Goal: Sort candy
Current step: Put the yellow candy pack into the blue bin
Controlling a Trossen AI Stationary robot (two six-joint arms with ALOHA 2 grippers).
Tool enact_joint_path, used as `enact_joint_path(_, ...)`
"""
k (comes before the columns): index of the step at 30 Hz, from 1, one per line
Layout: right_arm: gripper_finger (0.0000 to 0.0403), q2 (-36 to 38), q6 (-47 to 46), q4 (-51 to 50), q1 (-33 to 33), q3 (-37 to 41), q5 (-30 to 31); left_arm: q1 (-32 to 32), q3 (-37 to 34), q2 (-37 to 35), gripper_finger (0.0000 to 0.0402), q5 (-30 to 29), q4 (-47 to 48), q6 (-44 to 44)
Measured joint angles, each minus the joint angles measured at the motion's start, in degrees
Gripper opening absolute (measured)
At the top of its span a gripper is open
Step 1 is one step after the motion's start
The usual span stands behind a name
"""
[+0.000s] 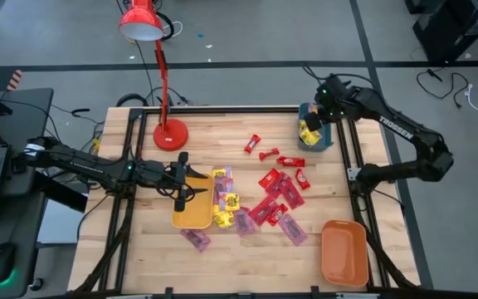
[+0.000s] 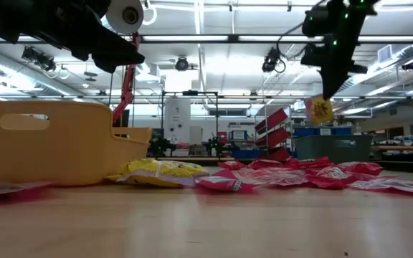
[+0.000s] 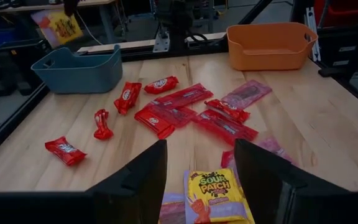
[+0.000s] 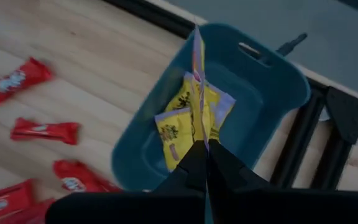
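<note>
From above: right gripper pinched shut on a yellow packet over the teal tray at the table's far right; left gripper part open above the yellow tray; red candy scattered mid-table, long axes every way, orange tray at the near right, red lamp far left. From table height: yellow packet hung upright, long axis vertical, clear of the wood. From the left wrist: parted fingers flanked a Sour Patch packet, lengthwise away from the camera. From the right wrist: held packet seen edge-on, above more yellow packets lying flat in the tray.
</note>
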State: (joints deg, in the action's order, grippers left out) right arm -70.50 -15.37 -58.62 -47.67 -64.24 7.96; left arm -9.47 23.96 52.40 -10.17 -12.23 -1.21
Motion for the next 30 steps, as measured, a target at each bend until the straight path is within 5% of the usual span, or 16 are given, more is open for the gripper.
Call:
enact_joint_path(18,0.0,-5.6,3.6,18.2,-8.5,14.8,-7.5,0.0,0.0,0.0,0.019,-1.9,0.0,0.0)
enact_joint_path(30,0.0,-5.7,4.0,24.3,-8.8,18.6,-5.0,0.0,0.0,0.0,0.019,-1.9,0.0,0.0)
